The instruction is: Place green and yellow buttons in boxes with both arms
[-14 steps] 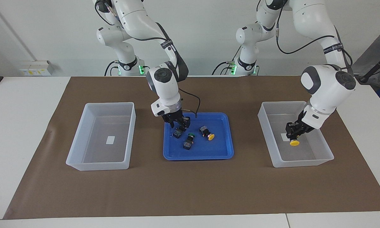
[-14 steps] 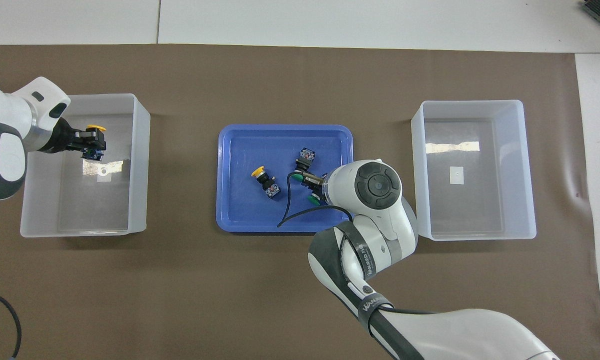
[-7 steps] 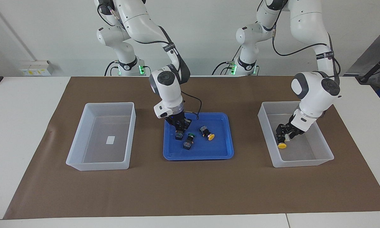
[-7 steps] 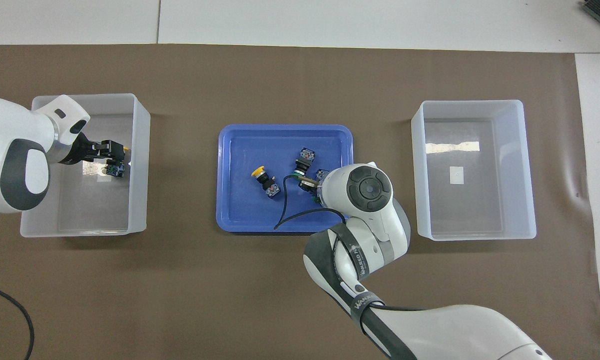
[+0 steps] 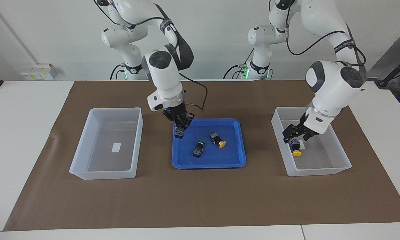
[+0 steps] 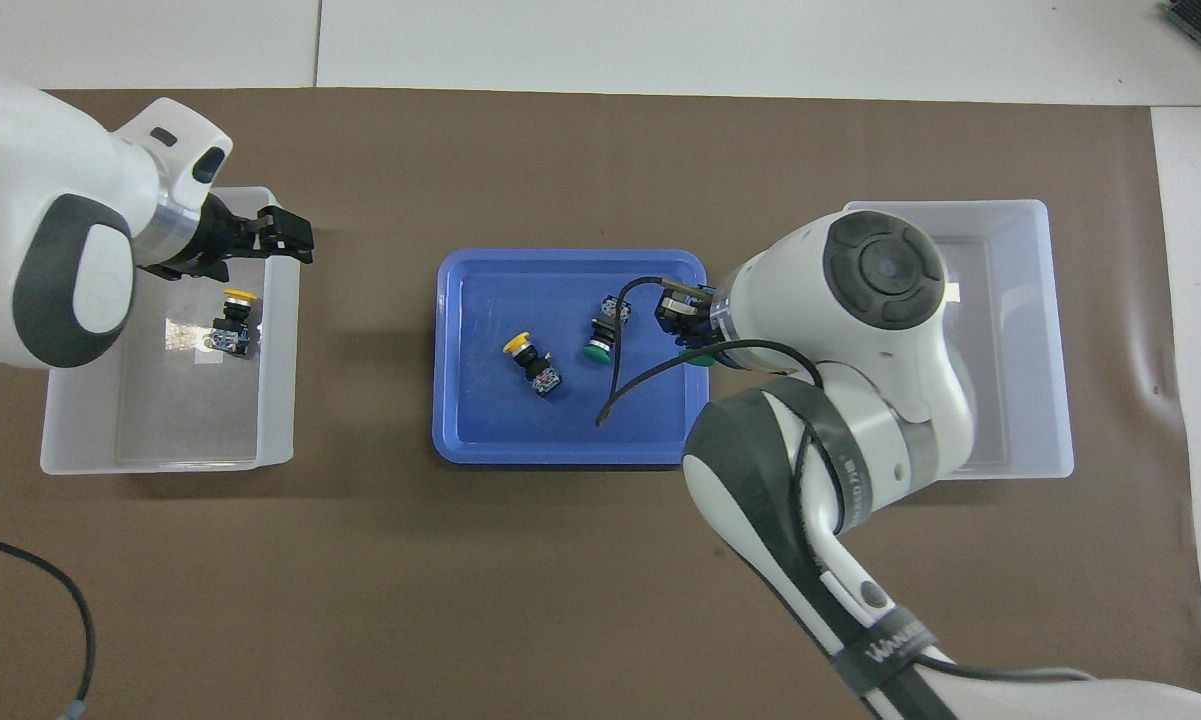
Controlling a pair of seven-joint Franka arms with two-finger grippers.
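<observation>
Release confirmed at the left arm's end of the desk: a second ago the left end effector (image 5: 295, 135) carried a yellow button (image 5: 296, 149); that button now lies in the box (image 5: 319, 170), and we see the fingers spread apart and empty above it. One yellow button counts as delivered. The right end effector (image 5: 180, 128) has risen from the blue tray (image 5: 209, 164) and is clamped on a green button (image 6: 682, 312), over the tray's edge. We judge the empty box (image 5: 106, 173) its destination. One green button (image 5: 199, 149) and one yellow button (image 5: 218, 140) remain in the tray.
</observation>
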